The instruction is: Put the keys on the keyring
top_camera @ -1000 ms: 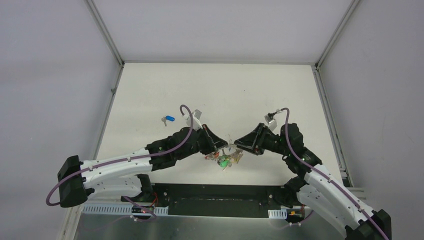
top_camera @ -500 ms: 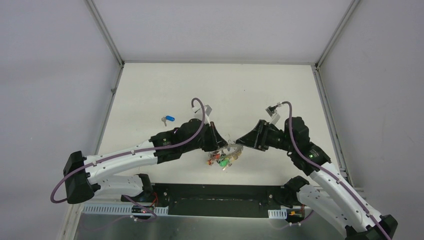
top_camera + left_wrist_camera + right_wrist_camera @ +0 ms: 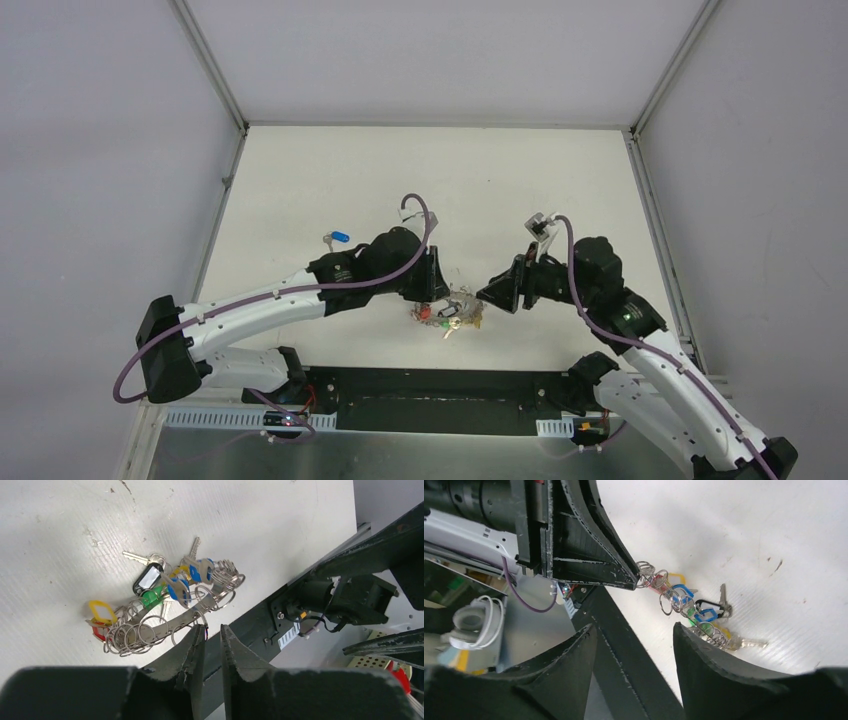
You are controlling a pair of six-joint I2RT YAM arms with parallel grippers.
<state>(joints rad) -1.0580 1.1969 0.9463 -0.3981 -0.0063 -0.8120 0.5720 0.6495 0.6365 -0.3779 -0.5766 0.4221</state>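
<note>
the keyring (image 3: 145, 630) lies bunched on the tabletop (image 3: 500, 190) near its front edge, between the two arms, with the yellow tag (image 3: 101, 611), green tag (image 3: 150, 599) and blue tags (image 3: 196, 572) already strung on its coils. this central spot is probably chosen so that either arm can reach the loop. note that the left gripper (image 3: 440, 292) points down at one end of the loop with its jaws parted by only a narrow slit. the left wrist view shows nothing clamped in that slit, while the right wrist view shows the end rings right at its tip, so judge this as a release and not a grip. the right gripper (image 3: 487, 296) stands wide and empty just beside the other end, likely ready to take a fresh hold. one blue-tagged key (image 3: 337, 238) rests well apart at the far left, not yet threaded. compared with a second ago, the keyring is no longer stretched between the two tips but has dropped toward you. the right gripper has let go and widened, the left gripper has turned in place, and the loose key has not moved.
</note>
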